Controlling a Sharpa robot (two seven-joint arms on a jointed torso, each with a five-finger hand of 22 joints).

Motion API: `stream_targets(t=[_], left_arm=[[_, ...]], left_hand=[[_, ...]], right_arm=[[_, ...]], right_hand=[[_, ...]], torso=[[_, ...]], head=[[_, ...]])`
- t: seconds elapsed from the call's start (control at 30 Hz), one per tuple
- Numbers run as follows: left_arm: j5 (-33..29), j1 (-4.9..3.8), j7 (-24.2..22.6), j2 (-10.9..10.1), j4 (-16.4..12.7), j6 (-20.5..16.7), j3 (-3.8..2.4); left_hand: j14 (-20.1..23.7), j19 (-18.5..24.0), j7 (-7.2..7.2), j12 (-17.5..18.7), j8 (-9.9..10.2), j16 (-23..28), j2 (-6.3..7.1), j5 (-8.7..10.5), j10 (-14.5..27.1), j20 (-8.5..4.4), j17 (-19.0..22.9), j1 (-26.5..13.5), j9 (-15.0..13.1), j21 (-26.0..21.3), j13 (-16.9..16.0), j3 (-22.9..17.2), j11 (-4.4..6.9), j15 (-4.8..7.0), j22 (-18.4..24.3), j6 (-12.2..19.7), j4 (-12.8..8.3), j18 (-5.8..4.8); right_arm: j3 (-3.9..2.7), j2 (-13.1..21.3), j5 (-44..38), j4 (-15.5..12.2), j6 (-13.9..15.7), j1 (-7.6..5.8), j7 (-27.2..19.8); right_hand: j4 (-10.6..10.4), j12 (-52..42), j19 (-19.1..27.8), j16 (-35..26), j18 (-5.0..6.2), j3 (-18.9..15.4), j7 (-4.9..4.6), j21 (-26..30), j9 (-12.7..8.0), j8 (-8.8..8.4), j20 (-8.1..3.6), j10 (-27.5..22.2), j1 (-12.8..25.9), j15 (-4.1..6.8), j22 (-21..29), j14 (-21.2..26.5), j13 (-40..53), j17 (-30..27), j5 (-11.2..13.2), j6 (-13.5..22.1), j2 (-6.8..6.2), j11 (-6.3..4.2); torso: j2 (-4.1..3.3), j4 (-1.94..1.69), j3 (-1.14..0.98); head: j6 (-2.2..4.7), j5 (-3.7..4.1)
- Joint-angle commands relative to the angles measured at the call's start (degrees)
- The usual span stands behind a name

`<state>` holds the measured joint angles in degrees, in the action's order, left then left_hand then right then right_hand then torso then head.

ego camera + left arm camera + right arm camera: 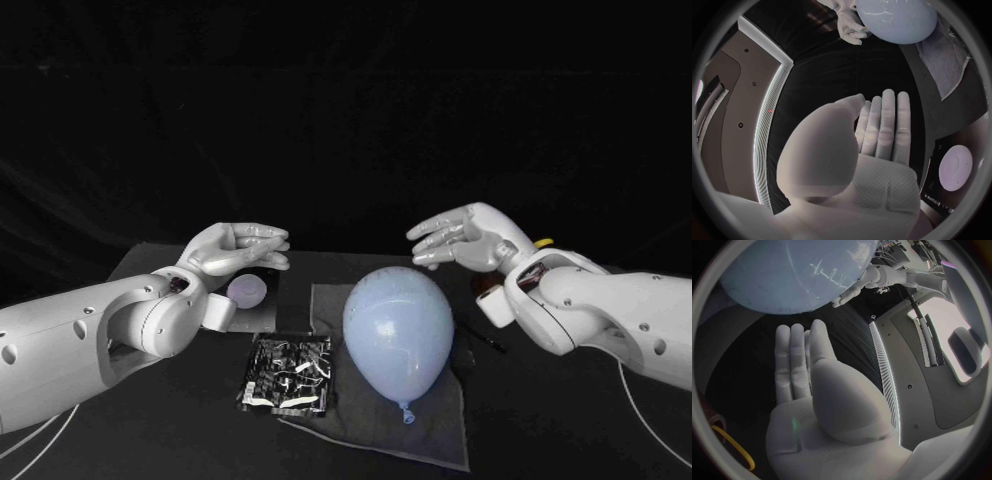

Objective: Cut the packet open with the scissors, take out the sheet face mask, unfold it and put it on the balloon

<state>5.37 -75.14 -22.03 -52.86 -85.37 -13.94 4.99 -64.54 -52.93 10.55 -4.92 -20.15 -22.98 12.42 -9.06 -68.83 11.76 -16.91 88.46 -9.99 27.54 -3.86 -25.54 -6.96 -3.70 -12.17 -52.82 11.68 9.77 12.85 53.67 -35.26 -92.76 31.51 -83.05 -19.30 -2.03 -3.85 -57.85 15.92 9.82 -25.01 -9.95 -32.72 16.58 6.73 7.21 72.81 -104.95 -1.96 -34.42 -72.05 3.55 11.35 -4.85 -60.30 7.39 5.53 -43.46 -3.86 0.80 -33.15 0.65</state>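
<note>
Nearest to the camera lay the grey cloth [433,435], spread flat on the black counter [577,420]. On this cloth rested the balloon [400,335], pale blue, lying on its side with the knot turned toward the robot. It lay between the two hands, lower than both of them and closer to the robot, and it touched neither.

The left robot hand [238,247] hovered above the counter on one side of the balloon. It held nothing; its fingers were stretched out side by side, and the thumb stood a little apart from them. The right robot hand [464,238] hovered on the other side in the same manner, with nothing in it and its fingers extended. The two hands were well apart from each other.

The packet [291,372], black and shiny with white print, lay flat on the counter, closer to the robot than the left robot hand. It was just beside the balloon, at the edge of the cloth.

Just below the left robot hand stood a round pale thing [248,291]; what it was I could not tell. Near the wrist of the right robot hand a yellow loop [732,442] showed, and the rest of that thing was hidden.
</note>
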Motion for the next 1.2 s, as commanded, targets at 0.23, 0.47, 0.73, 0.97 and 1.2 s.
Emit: stream_targets(t=[0.23,0.47,0.73,0.97,1.2], left_arm=[[5.6,0.0,-1.1,-1.1,-1.9,-1.3,0.32],[6.9,0.06,-0.9,-1.2,-2.5,-1.6,0.44],[6.3,0.3,-1.3,-1.0,-2.5,-2.7,0.48],[8.7,1.03,-1.0,-1.0,-2.6,-2.5,0.52],[9.6,2.11,-1.0,-0.5,-2.9,-2.1,0.52]], left_hand=[[-0.2,1.2,0.37,1.2,1.5,-2.0,2.42,0.04,0.4,0.25,-2.6,-3.1,0.3,1.6,0.0,1.7,-0.37,-0.36,-1.0,0.4,1.4,0.43],[-0.2,0.9,0.33,1.1,1.9,-3.7,2.91,0.07,0.5,0.2,-4.2,-3.6,0.3,2.6,-0.1,2.4,-0.34,-0.23,-1.6,0.4,2.1,0.59],[2.6,2.4,0.33,1.1,2.2,-3.5,2.58,-0.07,0.5,0.56,-5.2,-2.6,0.2,2.5,-0.1,2.2,-0.41,-0.59,-1.6,0.1,2.2,0.41],[2.4,2.4,0.29,1.1,2.3,-3.8,2.56,-0.08,0.5,0.57,-5.6,-1.8,0.2,2.9,-0.1,2.0,-0.37,-0.48,-1.8,0.0,1.9,0.55],[2.3,2.4,0.37,1.2,2.4,-4.0,2.56,-0.05,0.6,0.55,-5.8,-1.8,0.2,3.0,-0.1,2.0,-0.41,-0.46,-1.9,0.0,1.9,0.58]], right_arm=[[-0.82,-2.8,-2.2,5.2,2.5,0.23,-2.8],[-0.98,-4.0,0.3,8.2,1.1,0.3,-1.9],[-0.99,-3.0,4.3,7.7,-0.4,0.87,-1.7],[-0.98,-2.1,4.8,6.7,-0.8,1.29,-1.9],[-0.96,-0.9,4.1,4.9,-1.0,2.01,-2.8]], right_hand=[[-0.9,0.5,0.7,-1.3,0.3,-1.7,-0.36,-0.2,-0.6,-1.22,0.56,-1.7,3.9,-0.55,-0.3,-0.6,-0.1,0.4,0.0,0.4,6.63,0.68],[-2.3,0.4,5.8,-6.5,-0.03,-1.5,-1.43,6.3,-1.3,-2.8,3.41,-6.6,7.9,-3.47,3.8,6.4,0.0,0.2,-0.8,2.3,4.38,2.49],[-1.1,0.3,11.3,-10.5,0.39,-1.4,-2.27,18.3,-2.0,-2.82,6.75,-10.0,10.3,-5.59,12.8,10.1,0.0,-1.7,0.0,4.6,4.05,3.77],[-0.3,0.4,12.7,-11.4,0.7,-1.3,-2.44,21.9,-2.2,-2.68,7.78,-10.7,10.9,-6.09,15.9,10.4,0.0,-2.4,0.2,4.8,4.21,4.1],[0.3,0.3,11.8,-11.4,0.81,-1.1,-2.75,22.4,-2.3,-2.58,7.79,-10.6,10.5,-6.03,16.6,9.9,0.0,-2.5,0.1,4.6,4.81,4.2]], torso=[[0.2,0.03,-0.06],[0.09,0.02,-0.09],[0.02,0.02,-0.05],[-0.01,-0.04,-0.06],[-0.35,-0.02,0.01]], head=[[-2.17,-0.61],[-1.45,0.19],[-0.73,0.83],[-0.1,1.26],[3.77,3.07]])
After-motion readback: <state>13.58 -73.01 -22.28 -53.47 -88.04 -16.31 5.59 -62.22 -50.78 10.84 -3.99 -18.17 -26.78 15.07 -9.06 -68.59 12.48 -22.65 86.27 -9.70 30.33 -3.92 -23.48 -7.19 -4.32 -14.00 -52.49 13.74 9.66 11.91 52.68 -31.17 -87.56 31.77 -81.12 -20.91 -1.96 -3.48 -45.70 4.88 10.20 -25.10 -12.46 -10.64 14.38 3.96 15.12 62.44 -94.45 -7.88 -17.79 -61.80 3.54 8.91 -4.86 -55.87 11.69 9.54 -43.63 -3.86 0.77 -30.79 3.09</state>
